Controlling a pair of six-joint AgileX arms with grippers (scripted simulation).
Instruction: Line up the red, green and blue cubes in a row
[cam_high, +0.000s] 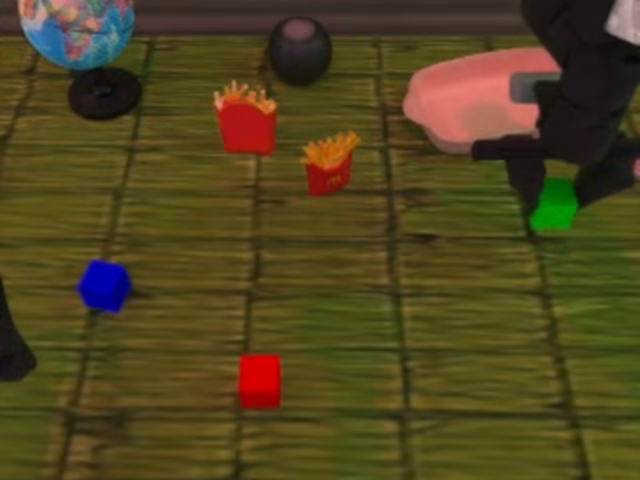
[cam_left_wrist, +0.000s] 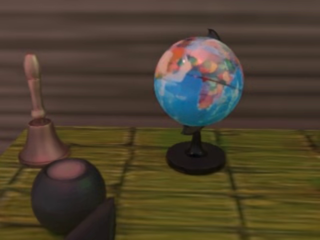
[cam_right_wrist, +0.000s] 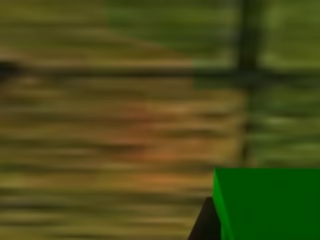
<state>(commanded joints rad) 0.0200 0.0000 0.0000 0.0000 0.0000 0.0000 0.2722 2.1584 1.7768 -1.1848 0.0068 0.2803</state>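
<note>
The green cube (cam_high: 553, 207) sits at the right of the table. My right gripper (cam_high: 556, 192) is down over it, shut on it, one dark finger on each side. In the right wrist view the green cube (cam_right_wrist: 267, 205) fills the corner, and one finger (cam_right_wrist: 204, 223) lies against its side. The blue cube (cam_high: 104, 285) rests at the left and the red cube (cam_high: 259, 381) at the front middle, both apart from any gripper. My left arm (cam_high: 12, 345) is parked at the left edge, gripper open, with one fingertip (cam_left_wrist: 97, 222) showing in the left wrist view.
Two red fries cartons (cam_high: 246, 118) (cam_high: 328, 165) stand at the back middle. A globe (cam_high: 80, 40) is at the back left and a dark round pot (cam_high: 299, 49) behind the cartons. A pink basin (cam_high: 470, 95) lies just behind the right gripper. A bell (cam_left_wrist: 40, 135) shows in the left wrist view.
</note>
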